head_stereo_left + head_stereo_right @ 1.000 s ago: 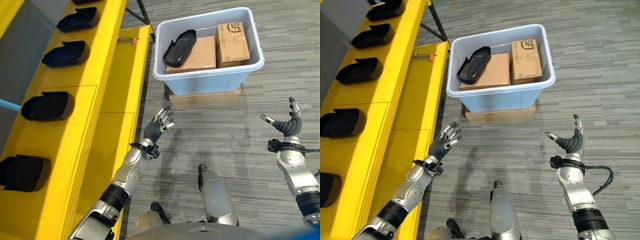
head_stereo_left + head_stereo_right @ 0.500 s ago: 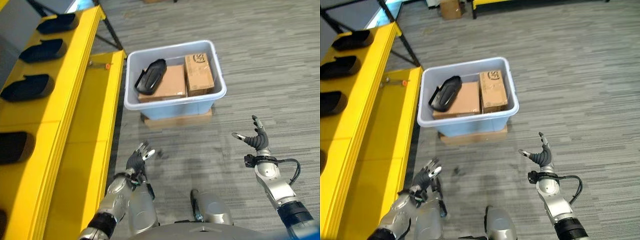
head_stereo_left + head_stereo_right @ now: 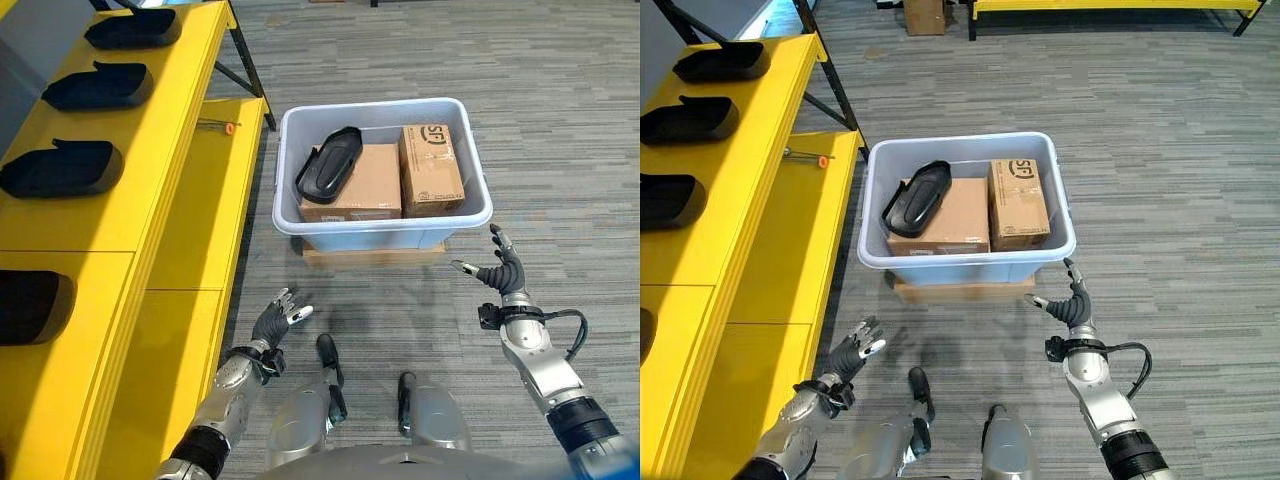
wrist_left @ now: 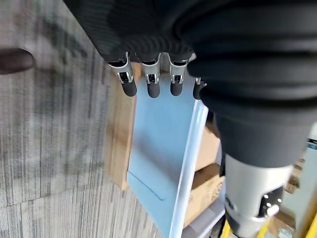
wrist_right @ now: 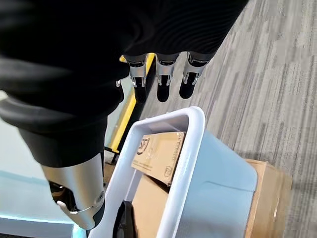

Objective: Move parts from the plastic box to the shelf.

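Observation:
A light blue plastic box [image 3: 383, 228] stands on the carpet ahead of me on a flat cardboard piece. Inside it a black moulded part [image 3: 328, 165] leans on a brown carton [image 3: 360, 185], with a second carton [image 3: 432, 168] to the right. My right hand [image 3: 500, 275] is open and empty just in front of the box's front right corner; in its wrist view the fingers [image 5: 163, 84] are straight above the box rim [image 5: 183, 163]. My left hand [image 3: 275, 322] is open and empty, low by the shelf [image 3: 160, 130]; its wrist view faces the box wall [image 4: 158, 148].
The yellow shelf runs along my left, and several black parts [image 3: 62, 167] lie in a row on its top level. A small orange-tipped tool [image 3: 228, 127] rests on the lower level. Grey carpet lies open to the right of the box.
The whole picture has shifted, so the camera moved; the box lies closer before me. My right hand is nearer its front right corner. Both hands stay open.

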You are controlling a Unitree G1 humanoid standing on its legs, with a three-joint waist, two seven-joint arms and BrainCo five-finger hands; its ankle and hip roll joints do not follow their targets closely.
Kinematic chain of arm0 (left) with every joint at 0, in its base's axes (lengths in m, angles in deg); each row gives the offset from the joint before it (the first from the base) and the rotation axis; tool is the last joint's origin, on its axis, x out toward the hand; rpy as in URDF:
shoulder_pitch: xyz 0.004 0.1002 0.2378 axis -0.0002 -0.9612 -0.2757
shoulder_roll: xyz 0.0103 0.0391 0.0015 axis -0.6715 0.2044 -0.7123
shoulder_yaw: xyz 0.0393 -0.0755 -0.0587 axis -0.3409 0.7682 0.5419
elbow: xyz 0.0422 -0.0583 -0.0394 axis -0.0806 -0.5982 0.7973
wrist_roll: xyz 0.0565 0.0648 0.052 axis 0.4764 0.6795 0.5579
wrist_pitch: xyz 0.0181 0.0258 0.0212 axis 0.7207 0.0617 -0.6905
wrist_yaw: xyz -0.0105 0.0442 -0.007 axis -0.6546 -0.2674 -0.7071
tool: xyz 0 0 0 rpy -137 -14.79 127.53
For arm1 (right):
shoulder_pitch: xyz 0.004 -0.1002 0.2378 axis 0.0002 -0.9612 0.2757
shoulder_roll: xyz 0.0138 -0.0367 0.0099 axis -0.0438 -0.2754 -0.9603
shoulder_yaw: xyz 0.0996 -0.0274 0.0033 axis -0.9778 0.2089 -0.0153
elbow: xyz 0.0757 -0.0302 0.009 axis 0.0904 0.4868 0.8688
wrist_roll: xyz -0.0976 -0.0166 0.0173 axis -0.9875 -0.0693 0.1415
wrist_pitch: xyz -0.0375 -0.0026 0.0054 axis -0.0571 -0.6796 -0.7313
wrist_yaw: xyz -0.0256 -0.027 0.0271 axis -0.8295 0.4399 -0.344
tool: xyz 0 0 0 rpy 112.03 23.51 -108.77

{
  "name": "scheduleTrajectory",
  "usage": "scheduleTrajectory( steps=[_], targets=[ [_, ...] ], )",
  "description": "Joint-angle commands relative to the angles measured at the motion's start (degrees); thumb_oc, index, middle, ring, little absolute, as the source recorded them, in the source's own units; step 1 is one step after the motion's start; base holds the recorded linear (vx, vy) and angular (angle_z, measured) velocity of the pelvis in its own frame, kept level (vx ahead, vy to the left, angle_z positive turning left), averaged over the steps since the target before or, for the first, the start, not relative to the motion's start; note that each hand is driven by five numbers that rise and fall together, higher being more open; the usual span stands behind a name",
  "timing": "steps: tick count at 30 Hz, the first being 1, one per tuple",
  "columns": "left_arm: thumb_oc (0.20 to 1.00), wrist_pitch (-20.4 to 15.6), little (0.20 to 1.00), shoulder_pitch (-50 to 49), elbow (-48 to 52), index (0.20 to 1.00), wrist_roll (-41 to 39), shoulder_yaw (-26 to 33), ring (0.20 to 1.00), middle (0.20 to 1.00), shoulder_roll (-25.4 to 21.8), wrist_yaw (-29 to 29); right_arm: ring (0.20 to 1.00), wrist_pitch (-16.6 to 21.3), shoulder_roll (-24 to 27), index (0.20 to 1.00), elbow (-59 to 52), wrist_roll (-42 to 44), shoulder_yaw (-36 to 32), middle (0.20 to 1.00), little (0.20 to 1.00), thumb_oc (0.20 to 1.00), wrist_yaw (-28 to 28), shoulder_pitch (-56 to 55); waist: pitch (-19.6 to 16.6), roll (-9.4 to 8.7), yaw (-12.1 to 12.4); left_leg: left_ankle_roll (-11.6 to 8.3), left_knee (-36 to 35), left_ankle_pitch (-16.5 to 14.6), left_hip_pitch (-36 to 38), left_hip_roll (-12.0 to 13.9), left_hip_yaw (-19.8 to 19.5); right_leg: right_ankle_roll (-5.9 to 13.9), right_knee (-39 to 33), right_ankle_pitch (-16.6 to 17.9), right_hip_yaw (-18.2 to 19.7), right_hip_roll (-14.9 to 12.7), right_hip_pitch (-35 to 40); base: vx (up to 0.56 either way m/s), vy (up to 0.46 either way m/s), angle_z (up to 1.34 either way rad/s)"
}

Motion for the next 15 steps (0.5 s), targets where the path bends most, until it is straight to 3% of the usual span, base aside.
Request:
scheduleTrajectory(
  steps=[1,9,15],
  targets=[
    [1.000,-2.5,1.000,1.4,2.3,1.000,1.2,1.5,1.000,1.000,-0.2,1.0,1.000,3.5,0.1,1.000,-3.2,1.3,0.4,1.000,1.000,1.000,-1.4,2.9,0.5,-0.51,0.7,-3.43,6.4,-9.8,1.5,3.6,-4.3,-0.12,-7.7,7.7,-2.3,-0.3,1.8,0.04,0.029,-0.02],
    [1.000,-3.2,1.000,0.4,1.4,1.000,2.1,2.1,1.000,1.000,0.0,0.1,1.000,5.6,0.1,1.000,-4.9,1.6,0.4,1.000,1.000,1.000,-0.7,4.6,0.9,-0.70,1.9,-2.79,9.5,-11.5,0.8,3.3,-4.5,-0.28,-7.2,7.6,-2.8,-1.2,2.4,0.05,0.066,0.04],
    [1.000,-2.6,1.000,0.2,-0.1,1.000,2.8,2.0,1.000,1.000,-0.1,-1.5,1.000,4.5,-0.5,1.000,-5.9,3.5,2.2,1.000,1.000,1.000,2.0,7.8,0.6,-1.39,3.2,-0.23,13.8,-15.2,1.6,1.6,-3.3,0.48,-3.8,6.6,-3.0,-3.3,3.5,0.09,0.194,-0.04]
  ],
)
